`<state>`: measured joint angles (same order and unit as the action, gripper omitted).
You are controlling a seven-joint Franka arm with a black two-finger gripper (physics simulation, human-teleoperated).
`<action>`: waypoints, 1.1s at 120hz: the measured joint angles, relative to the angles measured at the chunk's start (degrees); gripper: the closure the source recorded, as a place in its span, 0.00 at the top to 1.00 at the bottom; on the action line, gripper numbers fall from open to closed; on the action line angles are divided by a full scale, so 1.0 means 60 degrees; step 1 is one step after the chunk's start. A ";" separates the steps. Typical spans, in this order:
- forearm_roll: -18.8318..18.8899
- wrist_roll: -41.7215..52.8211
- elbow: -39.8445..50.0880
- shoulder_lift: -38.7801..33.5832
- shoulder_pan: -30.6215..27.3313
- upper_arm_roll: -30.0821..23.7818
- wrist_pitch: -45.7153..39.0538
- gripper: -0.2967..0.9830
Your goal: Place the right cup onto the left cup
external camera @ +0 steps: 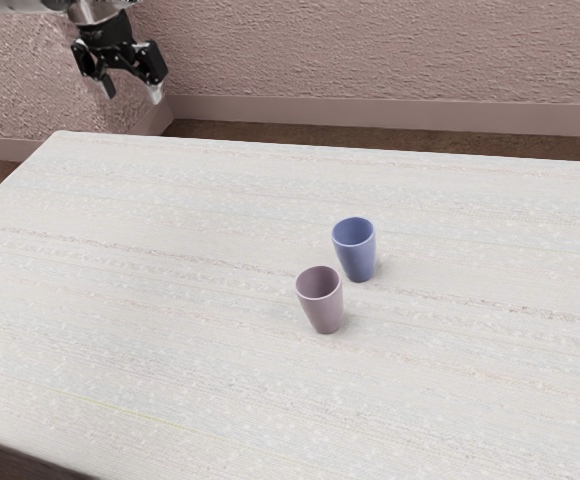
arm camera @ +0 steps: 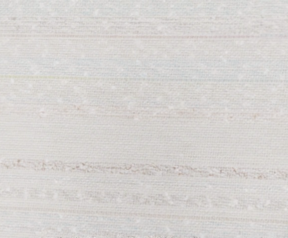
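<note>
Jaws released, spread apart | gripper [external camera: 131, 92] at exterior view's upper left, well apart from both cups | mauve cup [external camera: 322, 303] upright on worktop [external camera: 150, 220], nearer exterior camera | blue cup [external camera: 356, 252] upright just beside it, farther toward wall [external camera: 370, 50] | wrist view: pale, streaked worktop

Two cups [external camera: 355, 252], one table [external camera: 170, 350] — one arm [external camera: 15, 5]

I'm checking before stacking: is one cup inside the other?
No, the purple cup and the blue cup each stand upright on the table.
</note>
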<state>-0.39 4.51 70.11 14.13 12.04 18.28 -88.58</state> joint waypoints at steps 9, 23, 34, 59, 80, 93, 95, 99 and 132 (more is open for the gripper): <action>0.0036 0.0080 0.0197 -0.0006 0.0143 0.0008 0.0060 0.75; 0.0021 0.0171 0.0351 0.0249 0.0472 0.0014 0.0066 0.75; -0.0056 0.0183 0.0484 0.0606 0.0951 -0.0115 -0.0251 0.75; -0.0481 -0.0782 0.2133 0.0156 0.2333 -0.0834 -0.1251 0.75; -0.0737 -0.1953 0.3674 -0.0311 0.2917 -0.1194 -0.2217 0.75; -0.0954 -0.2678 0.4372 -0.0302 0.3011 -0.1245 -0.2851 0.75; -0.0971 -0.2780 0.4408 -0.0282 0.3041 -0.1278 -0.2953 0.75; -0.0991 -0.2976 0.4363 -0.0133 0.3094 -0.1362 -0.3154 0.75; -0.0751 -0.4152 0.1180 0.2710 0.2672 -0.2136 -0.3512 0.75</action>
<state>-4.90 -20.40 77.19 30.39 28.08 5.47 -109.65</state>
